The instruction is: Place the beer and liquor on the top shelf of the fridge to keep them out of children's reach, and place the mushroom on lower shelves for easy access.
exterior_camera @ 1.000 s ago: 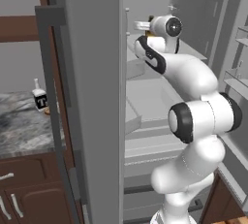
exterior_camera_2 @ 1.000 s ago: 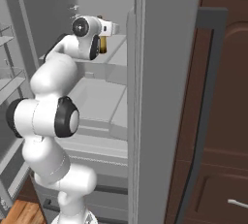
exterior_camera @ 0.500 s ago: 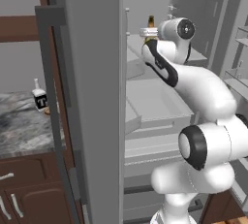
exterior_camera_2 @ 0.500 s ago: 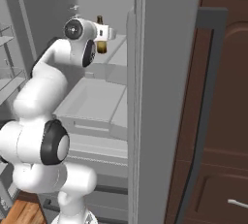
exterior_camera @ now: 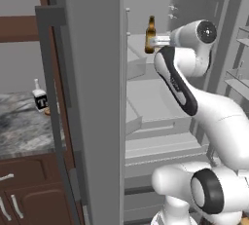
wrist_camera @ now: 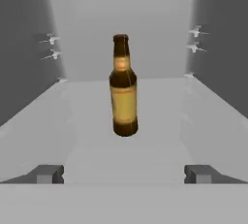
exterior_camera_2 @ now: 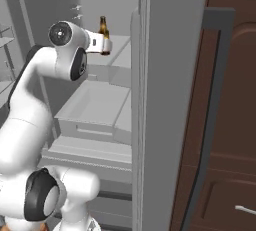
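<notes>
Beer (wrist_camera: 124,89): upright on the top shelf (wrist_camera: 160,116) of the fridge (exterior_camera: 97,97), near the shelf's middle, set back from its front edge.
Gripper (wrist_camera: 124,173): jaws spread wide, holding nothing; fingertips (wrist_camera: 48,173) just short of the bottle, one to each side.
Liquor (exterior_camera: 41,99): upright on the counter (exterior_camera: 24,131), near its back edge, beside the open fridge door.
</notes>
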Tool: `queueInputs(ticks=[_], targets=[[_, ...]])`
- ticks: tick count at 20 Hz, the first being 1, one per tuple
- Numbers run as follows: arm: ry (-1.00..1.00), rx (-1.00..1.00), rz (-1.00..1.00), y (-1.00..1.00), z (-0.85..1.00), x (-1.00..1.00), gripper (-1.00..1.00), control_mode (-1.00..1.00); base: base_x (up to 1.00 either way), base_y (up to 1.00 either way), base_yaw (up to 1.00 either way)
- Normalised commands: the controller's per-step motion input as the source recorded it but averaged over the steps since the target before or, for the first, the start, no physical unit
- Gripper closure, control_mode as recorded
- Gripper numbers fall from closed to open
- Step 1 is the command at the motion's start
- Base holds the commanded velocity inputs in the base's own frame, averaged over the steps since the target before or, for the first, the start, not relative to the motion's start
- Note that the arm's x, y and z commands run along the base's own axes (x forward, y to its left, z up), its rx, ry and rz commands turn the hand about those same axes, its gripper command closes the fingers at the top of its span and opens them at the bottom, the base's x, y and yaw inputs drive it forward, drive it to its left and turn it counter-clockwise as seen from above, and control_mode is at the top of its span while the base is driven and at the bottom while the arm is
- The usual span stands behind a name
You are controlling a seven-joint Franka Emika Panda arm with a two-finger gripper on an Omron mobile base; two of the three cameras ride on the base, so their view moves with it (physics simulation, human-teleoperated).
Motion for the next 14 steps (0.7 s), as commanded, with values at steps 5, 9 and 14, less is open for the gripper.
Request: queueInputs(ticks=[5,9,14], targets=[[0.17,0.04,0.04,0.0,-0.01,-1.0,-1.0,-1.0,0.0,0.0,0.0],[0.15,0.0,0.06,0.0,-0.09,-1.0,-1.0,-1.0,0.0,0.0,0.0],[0.18,-0.03,0.04,0.0,-0.08,-1.0,-1.0,-1.0,0.0,0.0,0.0]])
